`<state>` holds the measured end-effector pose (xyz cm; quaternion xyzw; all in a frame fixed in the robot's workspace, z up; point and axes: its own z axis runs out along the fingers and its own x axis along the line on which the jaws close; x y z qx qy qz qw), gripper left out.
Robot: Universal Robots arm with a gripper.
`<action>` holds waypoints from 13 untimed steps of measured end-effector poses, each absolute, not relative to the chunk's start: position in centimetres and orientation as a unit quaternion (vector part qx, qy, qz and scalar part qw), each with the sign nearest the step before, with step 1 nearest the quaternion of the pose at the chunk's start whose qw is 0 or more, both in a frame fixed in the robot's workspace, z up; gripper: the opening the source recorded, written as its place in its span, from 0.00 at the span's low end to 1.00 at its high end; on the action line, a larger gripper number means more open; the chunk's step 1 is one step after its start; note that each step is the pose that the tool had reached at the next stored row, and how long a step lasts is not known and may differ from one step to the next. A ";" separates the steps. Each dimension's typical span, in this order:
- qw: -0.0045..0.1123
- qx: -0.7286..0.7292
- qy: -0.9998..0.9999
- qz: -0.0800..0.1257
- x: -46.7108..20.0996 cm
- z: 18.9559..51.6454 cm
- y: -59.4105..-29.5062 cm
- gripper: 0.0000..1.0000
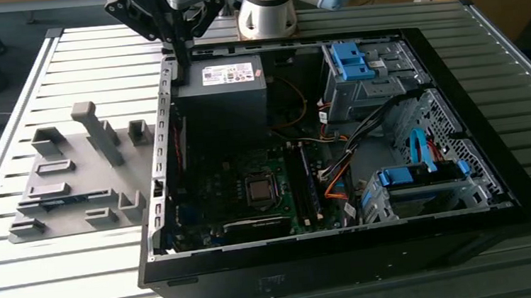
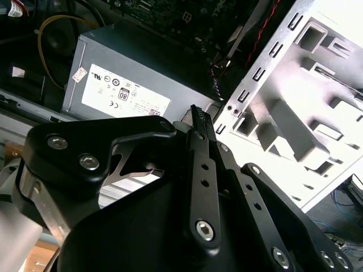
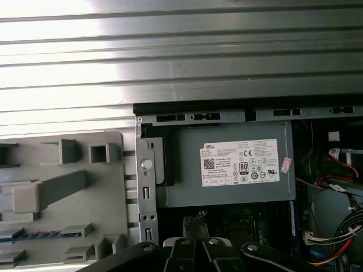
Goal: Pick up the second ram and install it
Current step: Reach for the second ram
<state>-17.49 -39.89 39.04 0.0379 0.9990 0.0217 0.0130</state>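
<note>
1. Hanging above the far corner of the open case (image 1: 350, 256), the gripper (image 1: 182, 59) points down just beside the power supply (image 1: 224, 99), at the case wall nearest the holder (image 1: 87, 163).
2. The jaws are together, and nothing shows between them. In the second wrist view, the gripper (image 2: 198, 116) narrows to a single thin black tip.
3. The ram (image 1: 64, 201) stands on its long edge in a low slot of the grey holder, seen as a thin blue strip between grey blocks. It is well apart from the gripper.
4. In the first wrist view, the ram (image 3: 37, 234) shows as the same blue line in the holder (image 3: 113, 187), with the gripper (image 3: 195, 224) just beside the power supply (image 3: 181, 187).
5. The holder rests on the slatted metal tabletop (image 1: 67, 278), to the exterior view's left of the case and touching or just beside its wall.
6. Inside the case, a dark stick (image 1: 304, 181) stands in a slot on the motherboard (image 1: 212, 189), beside the processor socket.
</note>
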 end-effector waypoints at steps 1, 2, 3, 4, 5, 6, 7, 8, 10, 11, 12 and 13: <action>0.013 0.038 0.999 0.022 -17.5 39.0 -39.9 0.11; 0.013 0.038 0.999 0.022 -17.5 39.0 -39.9 0.11; 0.013 0.038 0.999 0.022 -17.5 39.0 -39.9 0.11; 0.013 0.038 0.999 0.022 -17.6 39.0 -39.9 0.11; 0.013 0.038 0.999 0.022 -17.6 39.0 -39.9 0.11; 0.013 0.038 0.999 0.022 -17.6 39.0 -39.9 0.11; 0.013 0.038 0.999 0.022 -17.6 39.0 -39.9 0.11; 0.013 0.038 0.999 0.022 -17.7 39.0 -39.9 0.11; 0.013 0.038 0.999 0.022 -17.7 39.0 -39.9 0.11; 0.013 0.038 0.999 0.022 -17.7 39.0 -39.9 0.11; 0.013 0.038 0.999 0.022 -17.7 39.0 -39.9 0.11; 0.013 0.038 0.999 0.022 -17.7 39.0 -39.9 0.11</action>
